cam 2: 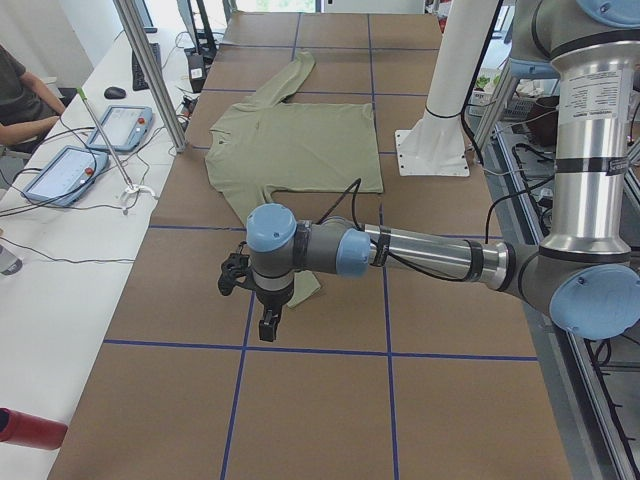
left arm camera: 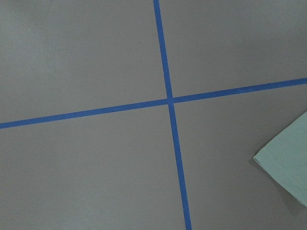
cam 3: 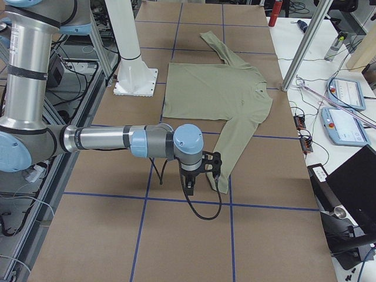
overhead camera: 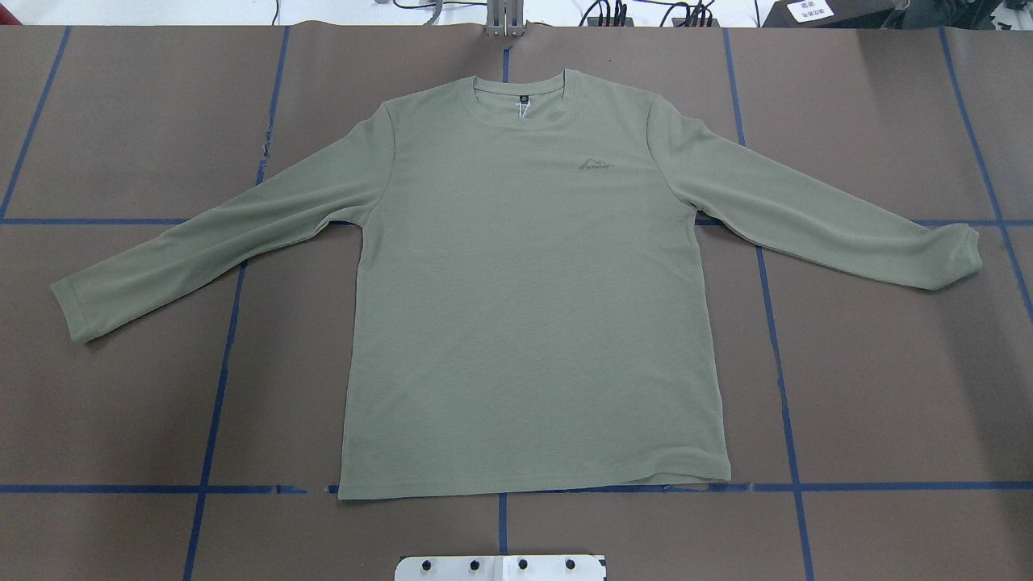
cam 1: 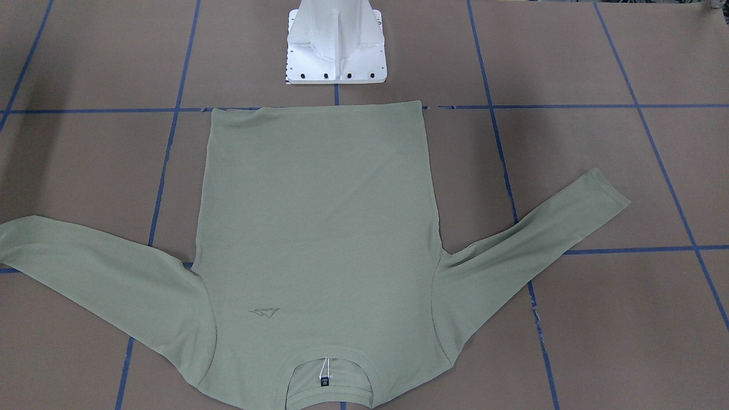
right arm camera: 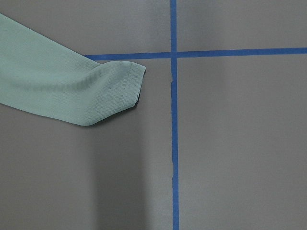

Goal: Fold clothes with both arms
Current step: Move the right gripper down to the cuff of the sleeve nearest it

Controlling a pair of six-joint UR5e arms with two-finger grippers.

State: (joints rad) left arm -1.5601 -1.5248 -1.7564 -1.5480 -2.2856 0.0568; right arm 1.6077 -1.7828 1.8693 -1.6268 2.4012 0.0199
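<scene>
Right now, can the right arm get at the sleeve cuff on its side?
Probably yes. The right gripper hangs close beside that cuff, which lies flat on the table with nothing on it or around it.

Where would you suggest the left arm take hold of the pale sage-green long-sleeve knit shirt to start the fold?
Probably the left-side sleeve cuff of the pale sage-green long-sleeve knit shirt, approached from above at its outer end. The shirt lies flat and face up. That sleeve is spread away from the body, and its cuff is a free edge with bare brown table around it.
</scene>
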